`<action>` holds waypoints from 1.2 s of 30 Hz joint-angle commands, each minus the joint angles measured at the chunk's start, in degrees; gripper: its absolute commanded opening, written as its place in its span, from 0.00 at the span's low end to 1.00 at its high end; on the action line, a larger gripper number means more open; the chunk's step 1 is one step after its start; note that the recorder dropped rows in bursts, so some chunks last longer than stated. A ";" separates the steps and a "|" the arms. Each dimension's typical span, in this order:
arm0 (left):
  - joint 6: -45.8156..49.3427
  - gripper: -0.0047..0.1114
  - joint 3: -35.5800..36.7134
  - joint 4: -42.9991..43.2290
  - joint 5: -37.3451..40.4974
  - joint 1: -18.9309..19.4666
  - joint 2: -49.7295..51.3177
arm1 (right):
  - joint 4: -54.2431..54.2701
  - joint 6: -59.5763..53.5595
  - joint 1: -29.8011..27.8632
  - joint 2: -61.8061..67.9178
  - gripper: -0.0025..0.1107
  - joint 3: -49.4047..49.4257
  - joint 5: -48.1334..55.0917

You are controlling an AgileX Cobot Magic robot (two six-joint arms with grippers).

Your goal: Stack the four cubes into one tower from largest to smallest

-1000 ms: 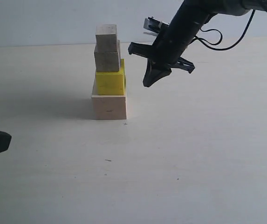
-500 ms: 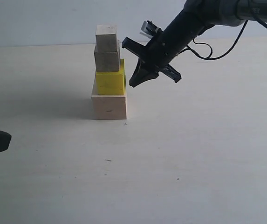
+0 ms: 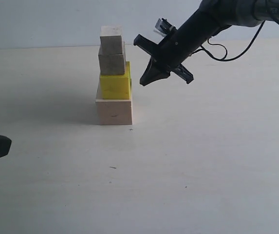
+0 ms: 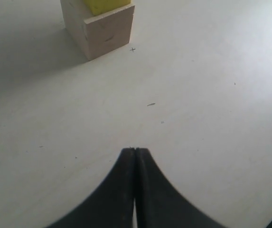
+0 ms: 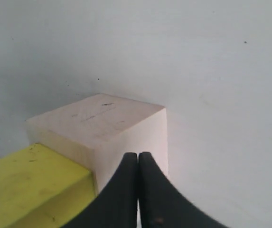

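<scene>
tower (image 3: 114, 73) left of centre on the table (image 3: 202, 161) — largest cube (image 3: 114, 111) at the base, second cube (image 3: 114, 87) on it, third cube (image 3: 112, 63) above that, smallest cube (image 3: 111, 39) on top. right gripper (image 3: 144, 82) in the air just right of the second cube, apart from it; left gripper (image 4: 135, 152) near the table's left edge, well apart.

The right gripper (image 3: 147, 80) hangs above the table (image 3: 202, 161), fingertips drawn to one point. Just beside them stands the tower (image 3: 114, 78): pale wood cube (image 3: 114, 111), yellow cube (image 3: 114, 87) level with the tips, plain wood cube (image 3: 111, 63), smallest cube (image 3: 111, 39).
</scene>
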 commanded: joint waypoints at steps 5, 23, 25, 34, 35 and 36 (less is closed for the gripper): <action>-0.13 0.04 -0.05 0.20 -1.13 -0.14 -0.41 | 3.91 -0.28 -0.45 0.71 0.02 0.01 -2.13; -0.13 0.04 -0.05 0.42 -1.38 -0.14 -0.41 | 8.79 -0.65 -0.45 2.92 0.02 0.01 -0.03; -0.13 0.04 -0.05 0.42 -1.38 -0.14 -0.41 | 8.79 -0.65 -0.35 2.92 0.02 0.01 0.11; -0.13 0.04 -0.05 0.42 -1.38 -0.14 -0.41 | 11.27 -1.58 -0.35 2.92 0.02 0.01 1.38; -0.13 0.04 -0.05 0.42 -1.38 -0.14 -0.41 | 11.40 -1.58 -0.35 2.92 0.02 0.01 1.49; -0.13 0.04 -0.05 0.42 -1.50 -0.14 -0.41 | 11.40 -1.58 -0.35 2.92 0.02 0.01 1.49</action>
